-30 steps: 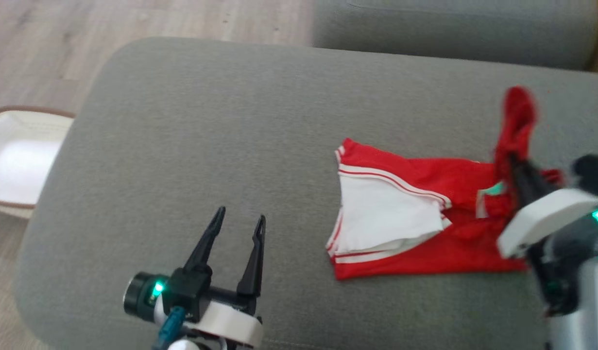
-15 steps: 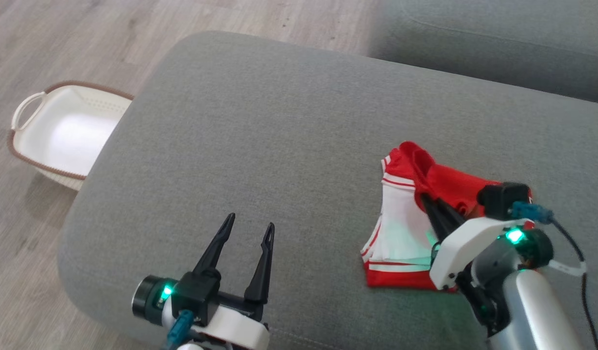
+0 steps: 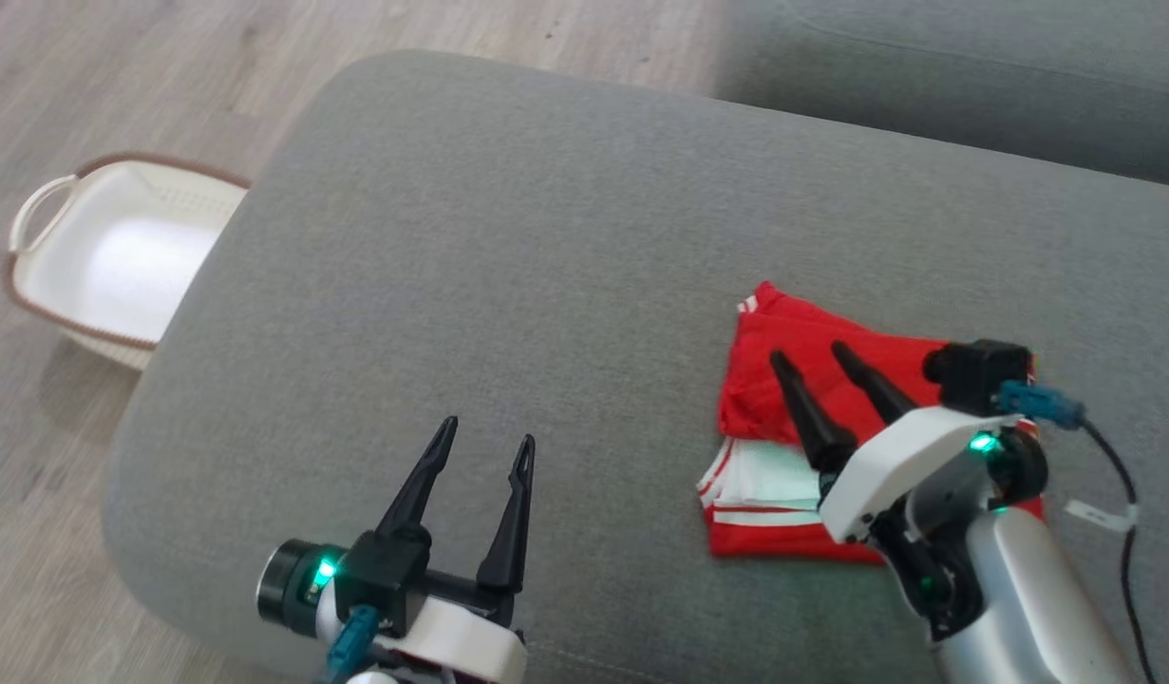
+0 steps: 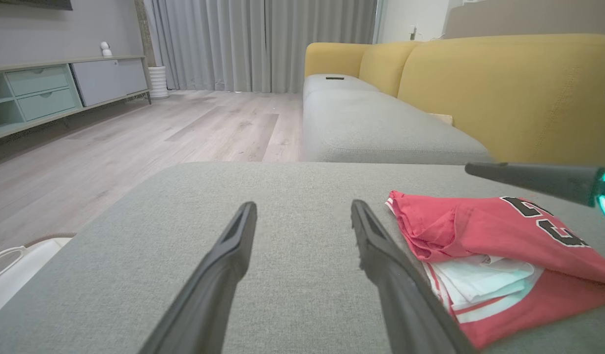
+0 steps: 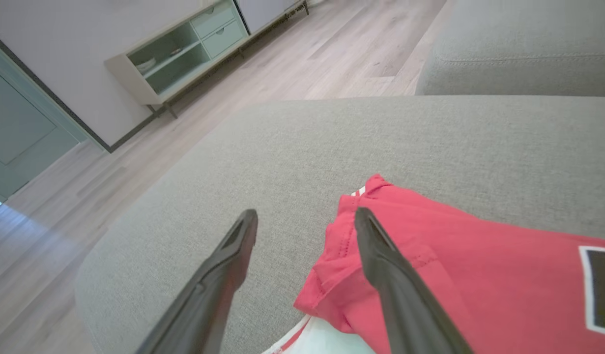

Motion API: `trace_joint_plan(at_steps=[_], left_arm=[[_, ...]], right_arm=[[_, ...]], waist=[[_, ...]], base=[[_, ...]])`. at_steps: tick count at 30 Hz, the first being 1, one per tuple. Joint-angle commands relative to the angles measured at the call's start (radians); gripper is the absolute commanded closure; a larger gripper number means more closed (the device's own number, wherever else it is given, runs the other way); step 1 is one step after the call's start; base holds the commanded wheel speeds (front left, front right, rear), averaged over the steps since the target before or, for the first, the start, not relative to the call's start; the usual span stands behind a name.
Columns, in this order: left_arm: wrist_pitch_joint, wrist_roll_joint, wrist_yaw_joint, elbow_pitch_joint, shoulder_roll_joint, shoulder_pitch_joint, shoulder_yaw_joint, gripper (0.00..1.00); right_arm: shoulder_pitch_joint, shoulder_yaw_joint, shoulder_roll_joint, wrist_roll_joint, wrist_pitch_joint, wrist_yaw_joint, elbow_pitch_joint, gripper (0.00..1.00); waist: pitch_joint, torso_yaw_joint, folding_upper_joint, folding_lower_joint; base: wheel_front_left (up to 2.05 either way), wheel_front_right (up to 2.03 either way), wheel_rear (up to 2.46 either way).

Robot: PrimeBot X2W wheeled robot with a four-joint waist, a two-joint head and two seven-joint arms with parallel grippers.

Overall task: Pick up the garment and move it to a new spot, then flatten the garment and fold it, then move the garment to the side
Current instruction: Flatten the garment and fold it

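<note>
1. Looking from the head: folded garment [image 3: 757, 399] lies right of centre on the sofa [image 3: 508, 237], under the right tool [image 3: 809, 353], fingers apart, empty.
2. Left wrist: left tool [image 4: 303, 204] apart, idle beside the garment.
3. Right wrist: fingers straddle the fold's edge, likely to clear it.

A: Where's the left gripper [image 3: 490, 432], the one with two long black tapered fingers?
B: Head view, about seven o'clock. Fingers spread wide, tips pointing between twelve and one; a green light [image 3: 320, 573] glows on its black wrist collar [image 3: 282, 578].
A: And the right gripper [image 3: 809, 353]?
B: Around four o'clock. Its dark fingers stand parted too, aimed toward eleven. White plastic wrist housing [image 3: 888, 465] behind them, silver forearm [image 3: 1021, 608] running down to five o'clock.
</note>
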Motion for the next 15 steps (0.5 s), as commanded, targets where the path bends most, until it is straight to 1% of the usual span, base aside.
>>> trace_joint_plan(at_steps=[1,7,10,13,15], left_arm=[[-0.008,-0.009,0.006,-0.031,-0.009,-0.025,0.032,0.00],[-0.008,-0.002,0.009,-0.039,-0.009,-0.025,0.049,0.00],[-0.008,-0.001,0.010,-0.041,-0.009,-0.019,0.064,0.00],[-0.008,-0.001,0.008,-0.042,-0.009,-0.014,0.078,0.00],[-0.008,0.001,0.005,-0.042,-0.009,-0.015,0.081,0.00]], right_arm=[[-0.036,0.010,0.002,0.009,-0.018,0.007,-0.055,0.00],[0.002,-0.079,-0.006,0.017,-0.024,0.007,-0.091,0.00],[0.028,-0.125,-0.025,0.057,-0.019,0.007,-0.095,0.00],[0.049,-0.149,-0.053,0.113,-0.004,0.007,-0.087,0.00],[0.054,-0.154,-0.069,0.176,0.020,0.007,-0.076,0.88]], waist=[[-0.008,-0.018,0.0000,0.0000],[-0.022,-0.080,0.0000,0.0000],[-0.028,-0.116,0.0000,0.0000],[-0.031,-0.145,0.0000,0.0000],[-0.029,-0.152,0.0000,0.0000]], base=[[0.00,0.00,0.00],[0.00,0.00,0.00],[0.00,0.00,0.00],[0.00,0.00,0.00],[0.00,0.00,0.00]])
